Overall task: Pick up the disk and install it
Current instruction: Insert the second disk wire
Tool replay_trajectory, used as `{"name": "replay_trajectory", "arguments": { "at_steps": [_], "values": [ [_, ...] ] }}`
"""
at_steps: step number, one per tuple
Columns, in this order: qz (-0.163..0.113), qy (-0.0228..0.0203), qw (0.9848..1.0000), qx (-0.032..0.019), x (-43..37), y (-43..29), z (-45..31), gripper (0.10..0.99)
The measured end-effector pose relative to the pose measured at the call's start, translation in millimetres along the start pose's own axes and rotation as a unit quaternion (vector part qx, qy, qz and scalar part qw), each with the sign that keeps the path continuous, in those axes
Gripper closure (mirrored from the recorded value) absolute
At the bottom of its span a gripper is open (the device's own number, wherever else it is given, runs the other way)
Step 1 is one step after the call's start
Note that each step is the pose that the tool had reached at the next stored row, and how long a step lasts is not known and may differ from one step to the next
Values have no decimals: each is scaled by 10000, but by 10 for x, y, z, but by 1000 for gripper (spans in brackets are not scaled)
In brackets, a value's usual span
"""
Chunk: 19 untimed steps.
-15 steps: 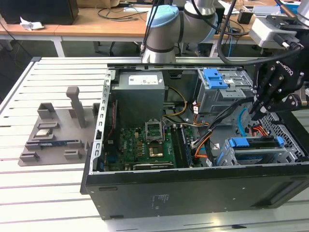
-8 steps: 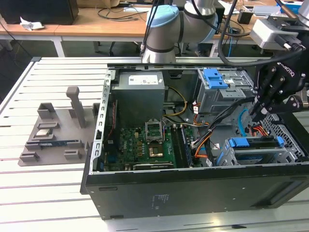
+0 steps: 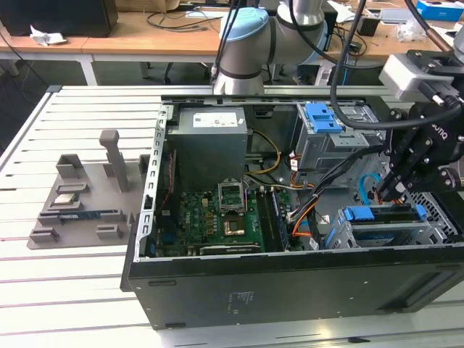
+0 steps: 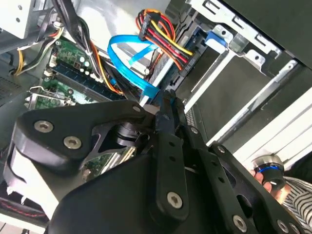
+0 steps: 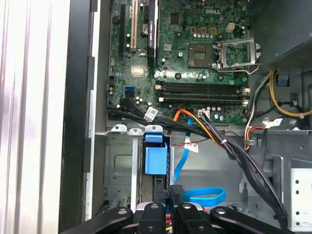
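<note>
One step in hand: install, by my read. The pick looks done, as the disk (image 3: 382,215) already lies in the drive cage (image 3: 435,221).
Disk position: flat in the cage at the exterior view's right, in the near corner of the computer case (image 3: 290,286), blue frame facing up.
Tool state: gripper (image 3: 382,194) clenched, tips together, nothing seen between them.
Contact: tips sit right at the disk's blue frame. I cannot tell whether they touch it or are just above.
Seating needs: probably a straight push along the cage rails, not skewed, and well clear of the blue cable (image 4: 129,63) and the red-yellow power leads (image 4: 161,34) just beside the tips.
Arm pose: reaches from behind the case across to the cage, wrist bent down, gripper (image 5: 170,192) pointing into the case.
</note>
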<state>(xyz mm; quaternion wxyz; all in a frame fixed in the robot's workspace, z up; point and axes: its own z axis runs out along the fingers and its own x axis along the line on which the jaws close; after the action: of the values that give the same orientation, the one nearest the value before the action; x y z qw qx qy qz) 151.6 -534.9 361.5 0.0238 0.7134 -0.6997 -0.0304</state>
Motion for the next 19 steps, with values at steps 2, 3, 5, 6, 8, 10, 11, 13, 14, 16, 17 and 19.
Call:
{"name": "replay_trajectory", "arguments": {
  "at_steps": [2, 3, 5, 6, 8, 10, 11, 13, 14, 16, 17, 19],
  "values": [
    [1, 2, 10000, 0, 1, -16, 50, 925],
    [1, 4, 10000, 0, 1, -19, 65, 925],
    [1, 6, 10000, 0, 2, -28, 92, 925],
    [0, 8, 10000, 0, 2, -33, 101, 925],
    [1, 7, 10000, 0, 2, -41, 113, 925],
    [1, 9, 10000, 0, 2, -50, 122, 925],
    [1, 9, 10000, 0, 2, -53, 126, 925],
    [1, 11, 10000, 0, 3, -64, 138, 925],
    [2, 11, 10000, 0, 3, -66, 142, 925],
    [2, 17, 10000, 0, 3, -72, 148, 925],
    [2, 24, 10000, 0, 5, -73, 152, 925],
    [3, 32, 10000, -1, 8, -75, 164, 925]
  ]
}}
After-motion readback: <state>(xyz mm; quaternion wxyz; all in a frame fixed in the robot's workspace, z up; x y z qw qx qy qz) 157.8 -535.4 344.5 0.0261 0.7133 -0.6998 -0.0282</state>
